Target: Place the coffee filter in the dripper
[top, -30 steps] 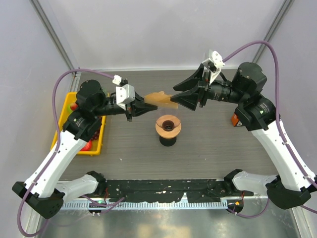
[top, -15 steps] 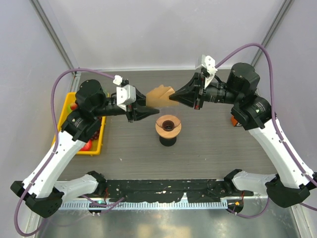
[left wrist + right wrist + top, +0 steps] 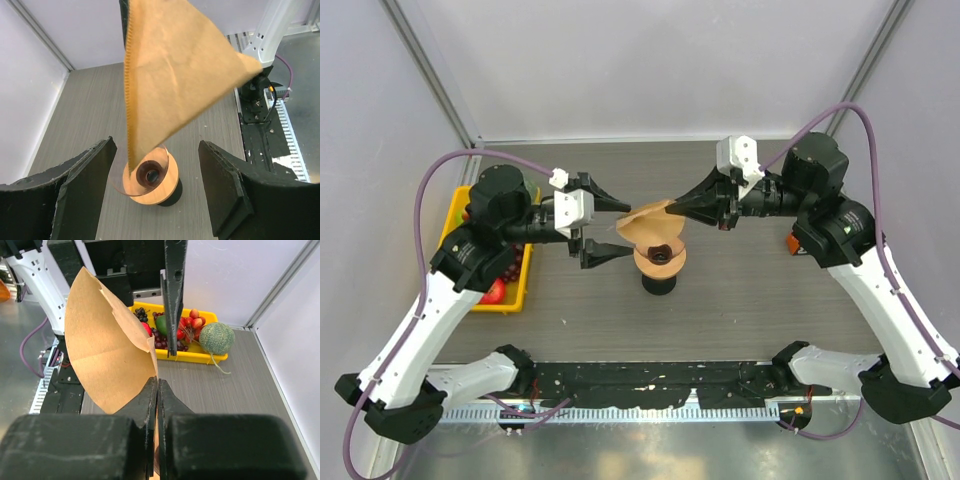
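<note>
Hanging coffee filter [image 3: 646,224]: tan paper fan with a crimped seam, gripped at one edge by the right hand [image 3: 673,206], whose jaws are pressed together on the paper. Its lower tip sits over the dripper [image 3: 660,257]; whether it touches the rim cannot be told.

Dripper: clear funnel with a light wooden ring and a dark centre hole, upright on a black base [image 3: 658,284] in the middle of the grey surface [image 3: 760,290].

Left hand [image 3: 625,231]: jaws spread apart, one finger on either side of the filter, clear of it.

Yellow tray [image 3: 453,238]: at the left edge of the surface, holding grapes and red fruit. A netted melon [image 3: 216,337] is at its end.
</note>
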